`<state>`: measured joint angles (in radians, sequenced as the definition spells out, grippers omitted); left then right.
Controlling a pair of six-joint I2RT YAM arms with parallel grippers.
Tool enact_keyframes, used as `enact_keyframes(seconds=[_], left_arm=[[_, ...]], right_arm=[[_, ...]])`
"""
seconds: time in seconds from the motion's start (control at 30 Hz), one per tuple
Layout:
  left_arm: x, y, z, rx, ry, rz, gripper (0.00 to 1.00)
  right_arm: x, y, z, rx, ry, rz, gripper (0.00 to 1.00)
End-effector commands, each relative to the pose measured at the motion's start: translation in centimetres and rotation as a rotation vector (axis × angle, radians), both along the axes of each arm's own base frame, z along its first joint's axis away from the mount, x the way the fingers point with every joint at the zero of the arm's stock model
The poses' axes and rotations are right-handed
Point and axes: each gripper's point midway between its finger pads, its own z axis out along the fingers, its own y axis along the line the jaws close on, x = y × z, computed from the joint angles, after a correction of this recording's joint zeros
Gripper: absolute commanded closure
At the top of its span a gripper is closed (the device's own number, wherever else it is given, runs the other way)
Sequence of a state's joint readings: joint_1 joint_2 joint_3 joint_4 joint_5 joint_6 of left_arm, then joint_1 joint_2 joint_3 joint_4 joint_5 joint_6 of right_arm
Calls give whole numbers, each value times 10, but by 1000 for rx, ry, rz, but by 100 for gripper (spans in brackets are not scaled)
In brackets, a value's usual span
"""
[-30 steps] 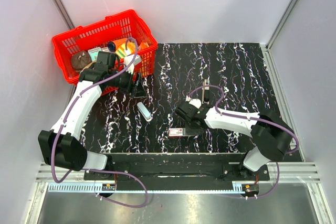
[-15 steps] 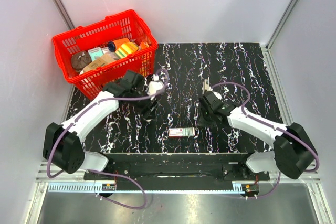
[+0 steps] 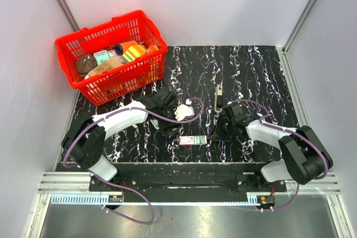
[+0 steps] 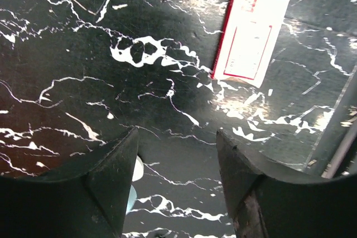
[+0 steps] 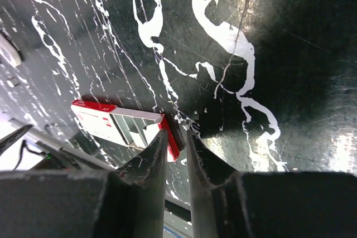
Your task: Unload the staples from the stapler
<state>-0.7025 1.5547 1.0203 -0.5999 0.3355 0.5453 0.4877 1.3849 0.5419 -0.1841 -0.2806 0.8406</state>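
Note:
The stapler [image 4: 135, 171] shows only as a pale blue-grey sliver against the inner side of my left finger in the left wrist view. In the top view it is hidden under my left gripper [image 3: 169, 128]. My left gripper [image 4: 175, 160] is open wide, low over the black marbled table, with bare table between its fingers. My right gripper [image 3: 214, 134] is at the right end of the small red-and-white box [image 3: 192, 139]. In the right wrist view my right gripper [image 5: 175, 136] has a narrow gap, and the box's red end [image 5: 174, 140] lies at that gap.
The red basket [image 3: 129, 76] with several items stands at the back left. A thin grey metal strip [image 3: 218, 96] lies behind my right gripper. The box also shows ahead of my left gripper [image 4: 251, 43]. The table's front rail [image 3: 184, 166] is close in front of the box.
My left arm swung from the basket down to the stapler's spot and now covers it. My right gripper left the box, went right, then came back to the box's right end.

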Motion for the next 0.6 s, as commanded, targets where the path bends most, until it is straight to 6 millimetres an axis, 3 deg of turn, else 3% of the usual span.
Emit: enact_keyframes(seconds=[0.0, 0.57], left_arm=[[17, -4, -8, 36, -132, -59, 38], [-5, -14, -37, 103, -118, -126, 39]], right_arm=[[1, 8, -1, 121, 11, -15, 75], [-8, 7, -12, 157, 43, -33, 79]])
